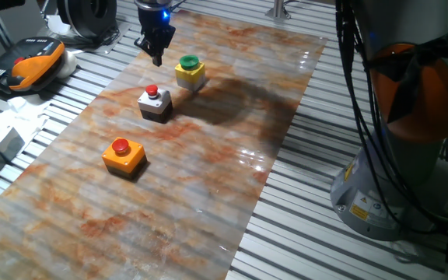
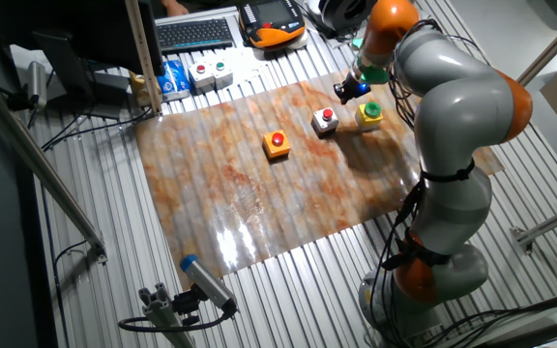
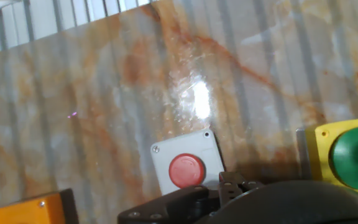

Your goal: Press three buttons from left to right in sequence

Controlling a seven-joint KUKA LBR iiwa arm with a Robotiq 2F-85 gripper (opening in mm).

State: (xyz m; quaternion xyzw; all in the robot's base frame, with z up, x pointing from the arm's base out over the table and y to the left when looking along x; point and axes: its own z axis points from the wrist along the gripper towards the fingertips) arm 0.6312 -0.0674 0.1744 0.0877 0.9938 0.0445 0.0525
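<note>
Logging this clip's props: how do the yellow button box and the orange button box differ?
The yellow button box has a green cap; the orange button box has a red one. In the one fixed view, the yellow box sits farthest back, close to the gripper, while the orange box sits nearest the camera, far from the gripper. Both are small square boxes with round caps, resting on the marbled mat.

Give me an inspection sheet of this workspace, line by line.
Surface: glossy marbled orange-grey mat on a slatted metal table.
Job's things: yellow box with green cap, grey-white box with red cap and orange box with red cap in a diagonal row.
Clutter: white control box, keyboard, orange-black pendant.
Tool: above the mat, beside the yellow box; fingers shut.
Cables: black bundle along the arm.
Surroundings: metal posts and rails.
</note>
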